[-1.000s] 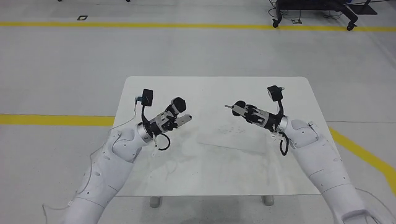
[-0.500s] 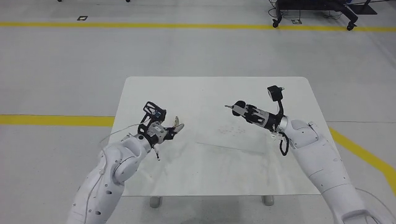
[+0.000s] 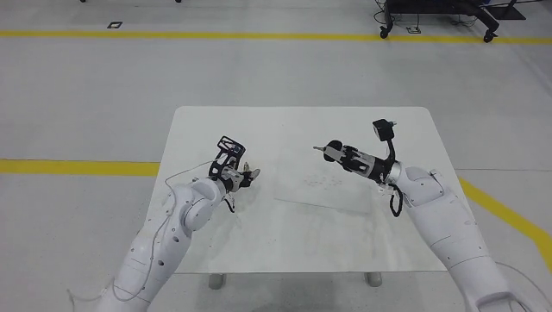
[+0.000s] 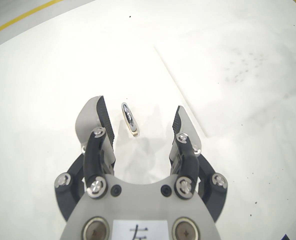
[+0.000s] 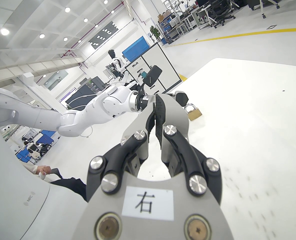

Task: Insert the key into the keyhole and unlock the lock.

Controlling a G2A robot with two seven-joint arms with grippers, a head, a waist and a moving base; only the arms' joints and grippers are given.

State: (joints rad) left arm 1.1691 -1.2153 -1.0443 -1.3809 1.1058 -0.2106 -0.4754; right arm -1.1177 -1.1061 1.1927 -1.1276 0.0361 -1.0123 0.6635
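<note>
In the lower middle of the left wrist view, the left gripper [image 4: 140, 112] hangs with jaws wide open either side of the brass padlock [image 4: 130, 122] on the white table [image 4: 63, 63], while right of centre in the top view the right gripper [image 3: 335, 152] is clamped on the key [image 3: 319, 148], well apart from it.

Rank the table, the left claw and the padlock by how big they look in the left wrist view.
1. Table: spans the whole view.
2. Left claw: large, though nearness to the camera inflates it.
3. Padlock: smallest, a thin sliver on the table, seen between the claw's open fingers.
</note>
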